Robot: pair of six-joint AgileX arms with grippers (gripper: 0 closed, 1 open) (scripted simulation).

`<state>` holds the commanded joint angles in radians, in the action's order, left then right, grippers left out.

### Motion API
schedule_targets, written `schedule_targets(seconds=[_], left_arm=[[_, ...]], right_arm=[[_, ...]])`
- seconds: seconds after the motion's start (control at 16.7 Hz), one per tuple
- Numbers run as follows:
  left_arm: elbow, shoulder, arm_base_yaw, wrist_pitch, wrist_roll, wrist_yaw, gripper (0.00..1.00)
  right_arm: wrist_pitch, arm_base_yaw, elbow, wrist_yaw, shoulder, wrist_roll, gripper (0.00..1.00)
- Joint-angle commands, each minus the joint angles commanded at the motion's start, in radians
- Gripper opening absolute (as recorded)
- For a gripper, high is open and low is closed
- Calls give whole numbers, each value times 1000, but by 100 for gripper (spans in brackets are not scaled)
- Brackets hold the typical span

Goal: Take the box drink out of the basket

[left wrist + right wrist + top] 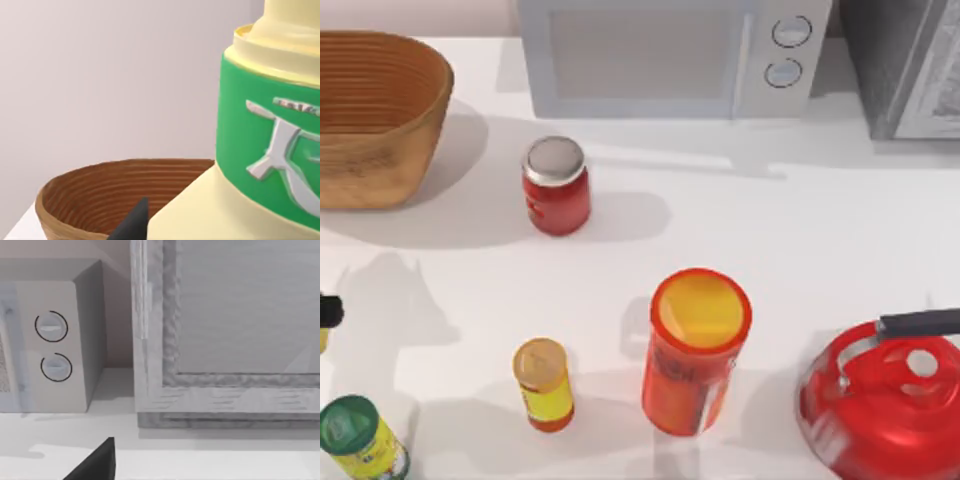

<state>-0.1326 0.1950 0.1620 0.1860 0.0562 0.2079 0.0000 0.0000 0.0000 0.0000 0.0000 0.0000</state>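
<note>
The box drink (250, 150) looms close in the left wrist view, pale yellow with a green band and white markings. One dark fingertip (132, 222) lies against its lower body. My left gripper (326, 312) is at the table's left edge, in front of the basket, shut on the drink. The woven brown basket (375, 150) stands at the back left, and what shows of its ribbed inside (115, 195) holds nothing. The drink is outside it, nearer than its rim. My right gripper (97, 462) is parked facing the back right corner.
A white microwave (670, 55) and a grey appliance (910, 65) line the back. On the table stand a red jar (556, 187), a small orange-lidded yellow jar (543, 385), a tall red canister (695, 352), a red kettle (885, 400) and a green-lidded can (360, 438).
</note>
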Motion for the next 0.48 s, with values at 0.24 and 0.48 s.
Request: schedule_targets(seconds=[0.24, 0.48], left_arm=[[-146, 301, 221, 285, 57, 319, 0], [-259, 587, 383, 521, 113, 610, 0]], right_arm=[[0, 0, 0, 0, 0, 0, 100], [0, 0, 0, 0, 0, 0, 100]])
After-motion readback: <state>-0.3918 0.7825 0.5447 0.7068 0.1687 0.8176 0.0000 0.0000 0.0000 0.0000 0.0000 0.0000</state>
